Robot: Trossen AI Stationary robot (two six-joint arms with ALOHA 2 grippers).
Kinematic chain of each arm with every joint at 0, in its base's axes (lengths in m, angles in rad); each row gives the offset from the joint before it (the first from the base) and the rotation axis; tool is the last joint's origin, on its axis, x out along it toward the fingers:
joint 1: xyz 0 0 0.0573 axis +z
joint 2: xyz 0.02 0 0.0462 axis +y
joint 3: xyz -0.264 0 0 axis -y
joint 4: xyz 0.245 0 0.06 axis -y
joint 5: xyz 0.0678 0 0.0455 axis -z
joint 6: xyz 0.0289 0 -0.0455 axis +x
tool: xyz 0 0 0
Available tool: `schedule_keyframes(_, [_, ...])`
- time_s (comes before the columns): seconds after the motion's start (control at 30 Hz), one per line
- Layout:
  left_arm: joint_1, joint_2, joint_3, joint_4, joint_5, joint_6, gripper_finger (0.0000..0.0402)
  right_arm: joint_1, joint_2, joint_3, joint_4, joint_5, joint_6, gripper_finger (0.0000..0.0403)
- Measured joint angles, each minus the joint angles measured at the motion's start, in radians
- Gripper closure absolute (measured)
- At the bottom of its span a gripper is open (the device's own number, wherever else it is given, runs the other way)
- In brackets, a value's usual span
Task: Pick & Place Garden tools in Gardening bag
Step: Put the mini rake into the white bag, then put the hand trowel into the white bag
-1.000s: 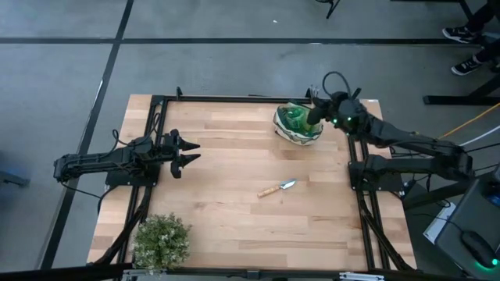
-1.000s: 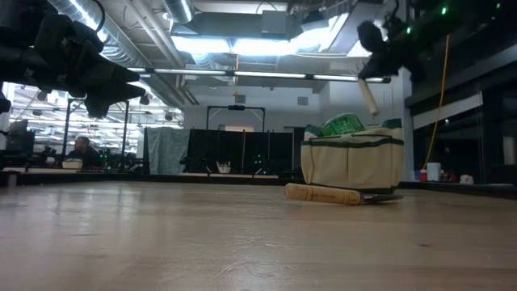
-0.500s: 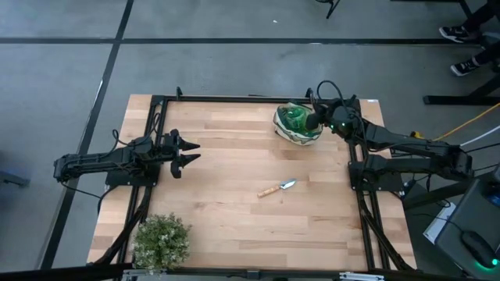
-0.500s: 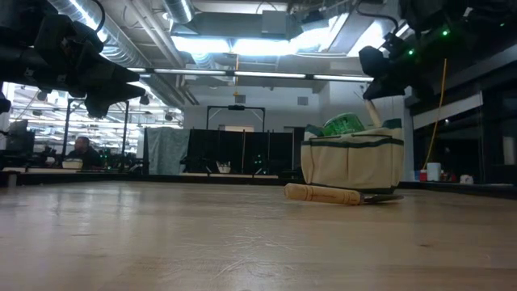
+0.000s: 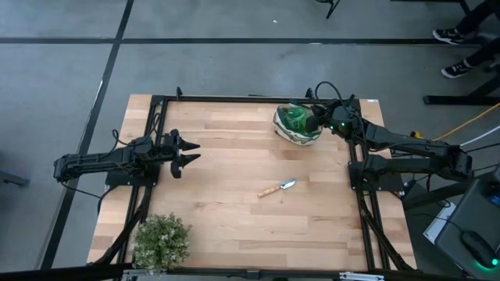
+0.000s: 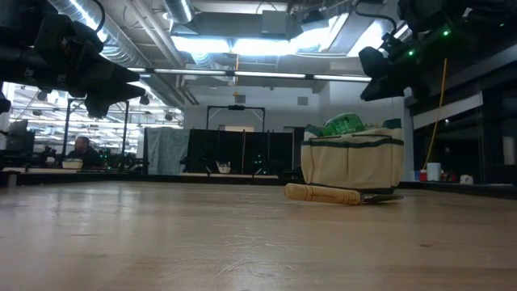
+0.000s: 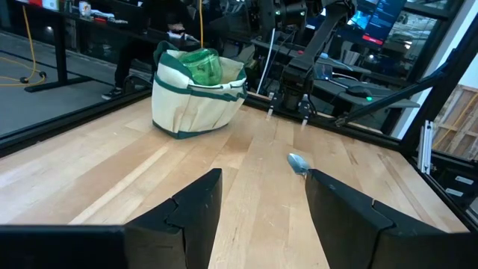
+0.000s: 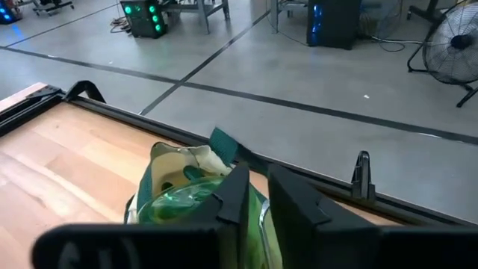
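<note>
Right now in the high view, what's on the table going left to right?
Left pincer → bushy plant overlaps it in the order, so skip it → trowel → gardening bag → right pincer, at the bag's right edge.

I see the gardening bag (image 5: 298,125) standing upright at the table's back edge, right of centre, cream sides with dark green trim, its round mouth open upward just below my right gripper (image 5: 314,122). A green spray bottle (image 7: 202,65) pokes out of its mouth. The trowel (image 5: 277,188), wooden handle and metal blade, lies flat on the bare wood, well apart from the bag and nearer the table's middle, blade toward the bag's side.
</note>
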Motion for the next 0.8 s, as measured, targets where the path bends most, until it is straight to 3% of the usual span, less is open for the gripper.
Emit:
schedule_keyframes(0.2, [0.000, 0.000, 0.000, 0.000, 0.000, 0.000, 0.0211, 0.000, 0.000, 0.000, 0.000, -0.033, 0.062, 0.0309])
schedule_keyframes(0.53, [0.000, 0.000, 0.000, 0.000, 0.000, 0.000, 0.0211, 0.004, 0.000, 0.000, 0.022, -0.344, 0.083, 0.0259])
schedule_keyframes(0.8, [0.000, 0.000, 0.000, 0.000, 0.000, 0.000, 0.0212, 0.054, 0.000, 0.000, 0.112, -0.443, 0.087, 0.0203])
